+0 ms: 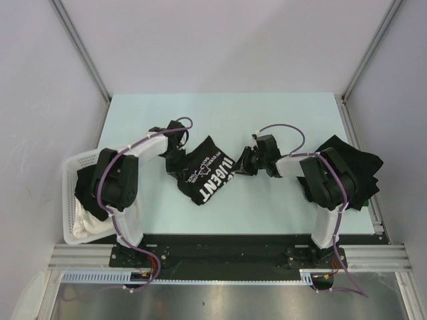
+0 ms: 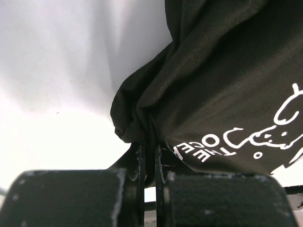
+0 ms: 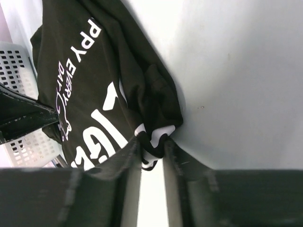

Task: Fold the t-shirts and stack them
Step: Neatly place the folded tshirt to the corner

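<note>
Spreading one t-shirt, centre frame.
Left pincer and right pincer each pinch an edge; next I pull it taut.

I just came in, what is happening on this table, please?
The robot is holding a black printed t-shirt in the middle of the table. The left gripper pinches one edge and the right gripper grips the opposite edge. More black t-shirts lie at the table's right edge; a white basket stands at the left.

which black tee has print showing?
The crumpled black cotton t-shirt in the middle of the pale table: large white lettering faces up. The black t-shirt pile at its right edge shows only plain black fabric.
</note>
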Robot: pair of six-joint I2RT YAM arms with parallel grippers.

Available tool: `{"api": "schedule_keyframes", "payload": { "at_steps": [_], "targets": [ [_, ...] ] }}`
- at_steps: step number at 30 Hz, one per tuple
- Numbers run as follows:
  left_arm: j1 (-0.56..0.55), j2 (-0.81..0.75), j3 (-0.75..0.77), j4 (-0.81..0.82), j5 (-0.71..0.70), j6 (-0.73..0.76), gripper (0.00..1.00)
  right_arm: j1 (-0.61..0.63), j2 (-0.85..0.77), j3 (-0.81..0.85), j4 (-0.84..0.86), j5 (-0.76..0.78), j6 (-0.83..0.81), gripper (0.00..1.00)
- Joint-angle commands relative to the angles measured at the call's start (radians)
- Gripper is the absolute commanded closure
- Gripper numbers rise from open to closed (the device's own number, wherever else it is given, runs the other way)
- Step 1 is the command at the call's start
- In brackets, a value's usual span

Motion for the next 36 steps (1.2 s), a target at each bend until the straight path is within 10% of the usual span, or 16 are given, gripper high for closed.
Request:
{"api": "schedule_keyframes", "payload": {
  "at_steps": [1, 5, 28, 36],
  "targets": [
    [-0.005, -0.057, -0.012, -0.02, -0.013, 0.016, 1.0, 0.003, 0.021, -0.005, 0.028, -0.016, 0.005, 0.79],
    [-0.005, -0.063, -0.012, -0.026, -0.014, 0.02, 1.0, -0.006, 0.026, -0.005, 0.031, -0.02, 0.009, 1.0],
    [-0.028, -0.115, 0.197, -0.104, -0.002, 0.034, 1.0, -0.102, -0.257, 0.024, -0.159, 0.027, -0.12, 1.0],
    [-0.199, -0.046, 0.347, -0.066, 0.082, 0.039, 1.0, -0.158, -0.418, 0.076, -0.336, 0.083, -0.208, 1.0]
  ]
}}
